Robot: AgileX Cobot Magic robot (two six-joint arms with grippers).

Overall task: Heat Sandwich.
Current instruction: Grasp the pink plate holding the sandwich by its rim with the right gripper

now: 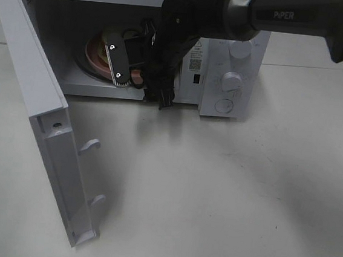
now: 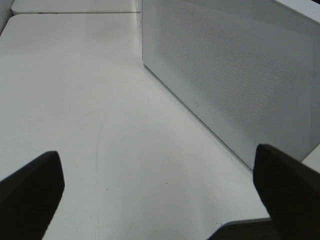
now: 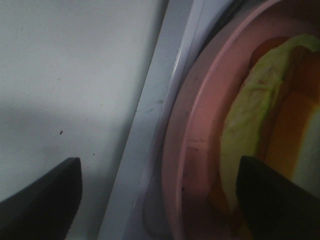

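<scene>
The right gripper (image 3: 160, 200), jaws wide and empty, is nearer: the sandwich (image 3: 250, 115) lies just ahead on the pink plate (image 3: 197, 130) inside the microwave (image 1: 233, 55). The left gripper (image 2: 157, 200) gapes empty outside.

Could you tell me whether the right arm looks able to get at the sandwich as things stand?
Probably yes. The microwave door stands wide open, and the right end effector, jaws open, is inside the cavity at the pink plate rim, with the sandwich right by it and nothing visible between.
</scene>
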